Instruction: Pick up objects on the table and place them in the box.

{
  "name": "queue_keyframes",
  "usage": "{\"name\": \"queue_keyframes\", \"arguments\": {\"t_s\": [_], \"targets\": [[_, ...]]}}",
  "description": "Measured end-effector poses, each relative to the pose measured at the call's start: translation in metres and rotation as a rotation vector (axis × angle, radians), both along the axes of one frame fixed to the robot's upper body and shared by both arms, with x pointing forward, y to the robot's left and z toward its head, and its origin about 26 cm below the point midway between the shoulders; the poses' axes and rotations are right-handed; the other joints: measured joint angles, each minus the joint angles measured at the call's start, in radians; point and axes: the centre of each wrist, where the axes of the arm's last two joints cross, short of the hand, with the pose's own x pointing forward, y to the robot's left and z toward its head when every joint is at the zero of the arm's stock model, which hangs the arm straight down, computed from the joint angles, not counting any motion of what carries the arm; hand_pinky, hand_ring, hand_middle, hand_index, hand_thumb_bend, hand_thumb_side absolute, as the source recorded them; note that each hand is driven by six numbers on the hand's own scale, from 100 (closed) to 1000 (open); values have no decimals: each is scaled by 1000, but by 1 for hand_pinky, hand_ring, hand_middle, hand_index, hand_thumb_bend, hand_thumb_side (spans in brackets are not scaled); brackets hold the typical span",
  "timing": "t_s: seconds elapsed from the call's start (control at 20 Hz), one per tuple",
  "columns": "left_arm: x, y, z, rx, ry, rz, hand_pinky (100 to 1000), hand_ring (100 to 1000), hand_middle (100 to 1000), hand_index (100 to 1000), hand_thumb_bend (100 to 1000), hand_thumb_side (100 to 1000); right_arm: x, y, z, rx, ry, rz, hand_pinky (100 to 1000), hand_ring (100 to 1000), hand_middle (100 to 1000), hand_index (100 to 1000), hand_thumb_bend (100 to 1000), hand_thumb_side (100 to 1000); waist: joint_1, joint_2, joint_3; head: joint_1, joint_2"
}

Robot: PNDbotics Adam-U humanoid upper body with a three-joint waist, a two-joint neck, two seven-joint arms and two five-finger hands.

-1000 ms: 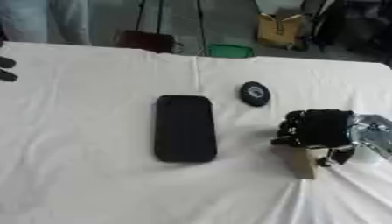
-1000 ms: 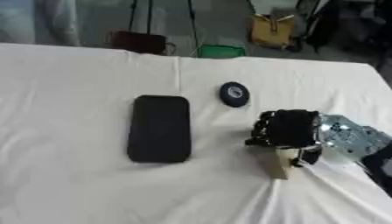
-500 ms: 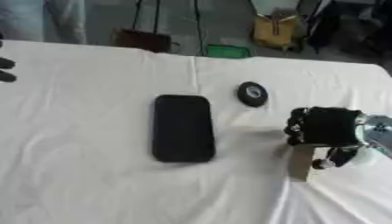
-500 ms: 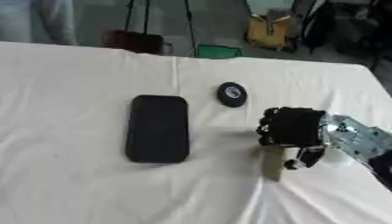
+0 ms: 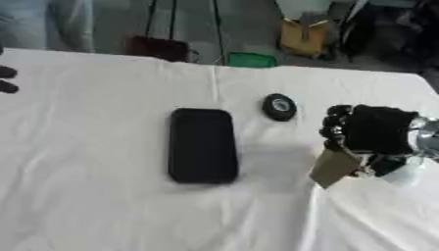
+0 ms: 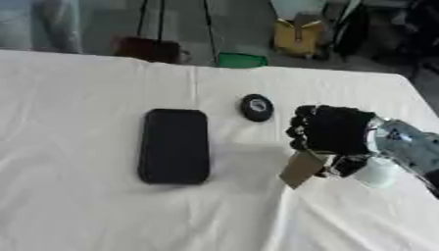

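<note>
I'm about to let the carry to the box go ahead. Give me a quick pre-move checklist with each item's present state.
1. Right hand fingers curled round the tan block: ok.
2. Block lifted off the white tablecloth: cannot tell.
3. Black tray-like box open and unobstructed: ok.
4. Round black object apart from the right hand: ok.
5. Left hand away at the left edge: ok.

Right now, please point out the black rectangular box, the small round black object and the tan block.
black rectangular box (image 5: 202, 145), left eye view, middle of its top.
small round black object (image 5: 279, 106), left eye view, its centre.
tan block (image 6: 302, 168), right eye view, its visible face.
</note>
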Motion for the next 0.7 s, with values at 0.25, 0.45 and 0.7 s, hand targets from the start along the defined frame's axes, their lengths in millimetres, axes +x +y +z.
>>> {"name": "queue_keyframes", "arguments": {"t_s": [0.25,0.45,0.7], "targets": [[0,0,0,-3,2,1,655,705,752,890,186,995,-2,22,36,90,-105,86,750,655,569,563,322,345,6,-12,2,1,0],[0,0,0,-8,4,-2,654,706,752,890,187,994,2,46,63,186,-152,160,745,653,569,564,324,347,13,-16,9,-1,0],[0,-4,-1,-28,7,-16,649,709,755,888,189,987,11,65,70,253,-119,197,706,627,567,575,302,383,30,-21,50,-17,-3]]}}
